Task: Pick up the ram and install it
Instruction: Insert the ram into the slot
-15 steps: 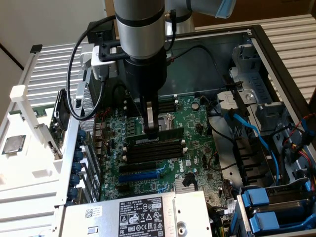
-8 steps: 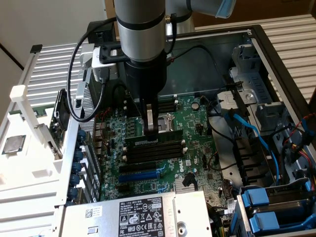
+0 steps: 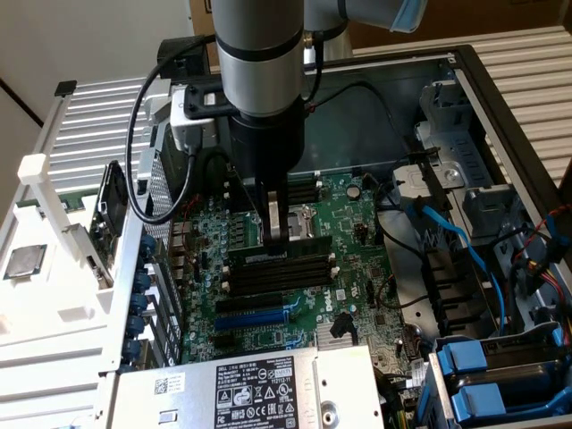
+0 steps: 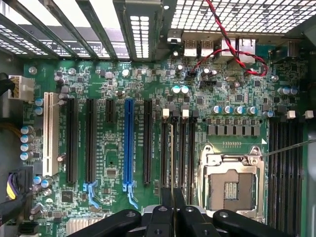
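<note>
Where the exterior view comes closest, a silver labelled box sits at the case's edge. Beyond it spreads the green motherboard with its blue slot. Farther in, the black memory slots run side by side. At their far edge the ram stands on its long edge, parallel to them. The gripper pinches it near the middle, fingers closed tight on the thin board. Whether the stick is seated cannot be told. Just behind lies the processor socket, and beyond that the case's grey wall.
</note>
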`<state>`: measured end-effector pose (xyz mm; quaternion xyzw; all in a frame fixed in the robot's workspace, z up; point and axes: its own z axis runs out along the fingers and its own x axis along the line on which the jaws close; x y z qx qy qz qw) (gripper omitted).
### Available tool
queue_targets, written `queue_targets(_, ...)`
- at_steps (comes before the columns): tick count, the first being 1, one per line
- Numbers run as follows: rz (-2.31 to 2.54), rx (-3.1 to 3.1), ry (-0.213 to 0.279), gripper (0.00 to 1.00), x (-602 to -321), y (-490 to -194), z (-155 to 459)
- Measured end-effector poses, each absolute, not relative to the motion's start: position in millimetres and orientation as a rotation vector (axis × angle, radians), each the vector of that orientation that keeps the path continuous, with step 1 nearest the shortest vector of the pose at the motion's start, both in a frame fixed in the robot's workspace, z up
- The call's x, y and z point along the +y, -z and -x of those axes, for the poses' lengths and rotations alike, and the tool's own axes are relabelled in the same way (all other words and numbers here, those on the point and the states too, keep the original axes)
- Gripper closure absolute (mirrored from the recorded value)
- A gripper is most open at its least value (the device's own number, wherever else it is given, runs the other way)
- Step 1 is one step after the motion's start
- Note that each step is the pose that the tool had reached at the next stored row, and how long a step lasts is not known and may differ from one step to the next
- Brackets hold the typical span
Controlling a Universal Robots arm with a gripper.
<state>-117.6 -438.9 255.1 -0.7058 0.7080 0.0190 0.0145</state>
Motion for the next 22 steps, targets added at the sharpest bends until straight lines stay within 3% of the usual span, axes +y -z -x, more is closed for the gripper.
queue_targets(22,2.197,2.204,-0.06,0.88,-445.1,-242.4,117.6)
